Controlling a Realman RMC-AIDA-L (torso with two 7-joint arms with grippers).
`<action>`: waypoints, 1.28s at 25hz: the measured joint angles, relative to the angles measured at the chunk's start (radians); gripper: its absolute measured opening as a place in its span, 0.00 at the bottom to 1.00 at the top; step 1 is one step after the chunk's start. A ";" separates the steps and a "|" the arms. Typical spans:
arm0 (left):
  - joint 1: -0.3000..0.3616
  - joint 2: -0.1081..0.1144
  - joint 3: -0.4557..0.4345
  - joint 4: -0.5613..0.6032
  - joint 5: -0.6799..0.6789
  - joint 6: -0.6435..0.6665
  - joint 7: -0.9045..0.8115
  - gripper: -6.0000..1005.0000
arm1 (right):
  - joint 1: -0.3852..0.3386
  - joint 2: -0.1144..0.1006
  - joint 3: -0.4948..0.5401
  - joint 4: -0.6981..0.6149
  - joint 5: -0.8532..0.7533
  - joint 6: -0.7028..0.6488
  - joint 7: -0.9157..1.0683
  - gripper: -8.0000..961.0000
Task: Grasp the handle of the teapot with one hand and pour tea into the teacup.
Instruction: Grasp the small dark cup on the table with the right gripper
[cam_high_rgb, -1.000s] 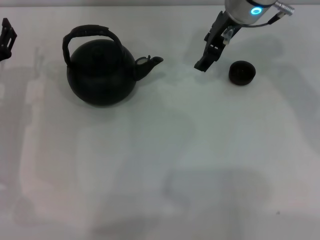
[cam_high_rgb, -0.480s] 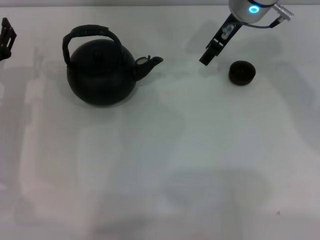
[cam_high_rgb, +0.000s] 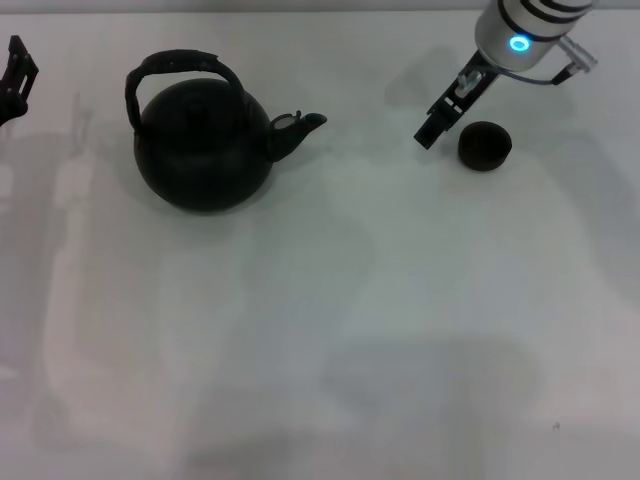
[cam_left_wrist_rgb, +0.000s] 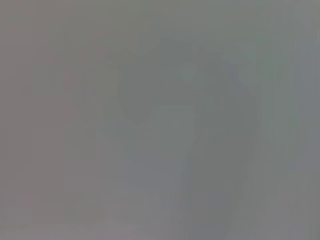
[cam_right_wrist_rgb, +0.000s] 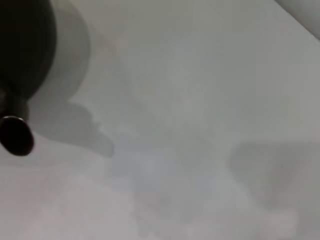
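Note:
The matte black teapot (cam_high_rgb: 203, 145) stands on the white table at the left of the head view, its short spout (cam_high_rgb: 300, 127) pointing right. Its dark arched handle (cam_high_rgb: 180, 68) loops over the top, and nothing touches it. The small black teacup (cam_high_rgb: 484, 145) sits to the right, far from the spout. My right gripper (cam_high_rgb: 428, 136) hangs just left of the teacup, angled down, close beside it and apart from it. The right wrist view shows part of the teapot (cam_right_wrist_rgb: 22, 45) and its spout tip (cam_right_wrist_rgb: 16, 135). My left gripper (cam_high_rgb: 14, 72) is parked at the far left edge.
The white table (cam_high_rgb: 330, 330) stretches bare between the teapot and the teacup and toward the front. The left wrist view shows only plain grey surface.
My right gripper has moved to the right, from midway between spout and teacup to just beside the teacup, and has turned. The teapot, the teacup and the left arm have not moved.

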 joint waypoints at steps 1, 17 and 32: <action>0.001 0.000 0.000 0.000 0.000 0.000 0.000 0.83 | -0.003 0.000 0.001 0.000 0.000 0.007 0.001 0.80; 0.001 -0.002 0.000 -0.001 0.000 0.001 0.000 0.82 | -0.031 -0.005 -0.001 0.030 0.000 0.046 0.014 0.79; -0.009 0.002 0.000 0.007 0.000 0.001 0.000 0.82 | -0.056 -0.012 0.003 0.032 0.001 0.015 0.029 0.77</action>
